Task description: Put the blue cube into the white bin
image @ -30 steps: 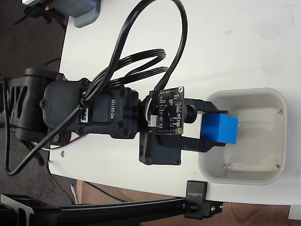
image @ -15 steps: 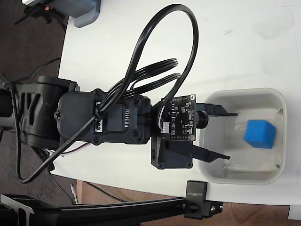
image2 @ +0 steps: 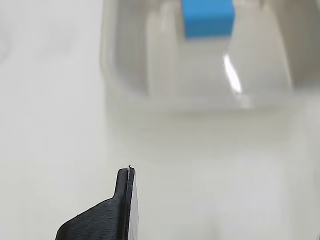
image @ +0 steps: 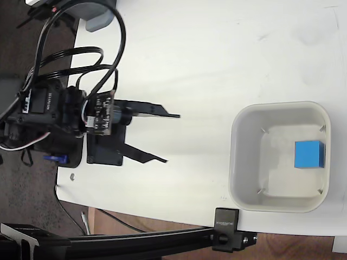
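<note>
Fixed view: cube (image: pixel 309 155) lies in bin (image: pixel 279 156), right side, released a moment ago. Claw (image: pixel 172 137) now pulled back left over desk (image: pixel 217 54), wide open, empty. Task looks complete.

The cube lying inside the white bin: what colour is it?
Bright blue; the cube shows best in the fixed view, on the bin's floor.

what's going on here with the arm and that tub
The blue cube lies on the floor of the white bin, close to its right wall in the fixed view. The gripper is open and empty, well to the left of the bin over the bare table. Nothing is holding the cube, so the drop looks done.
</note>
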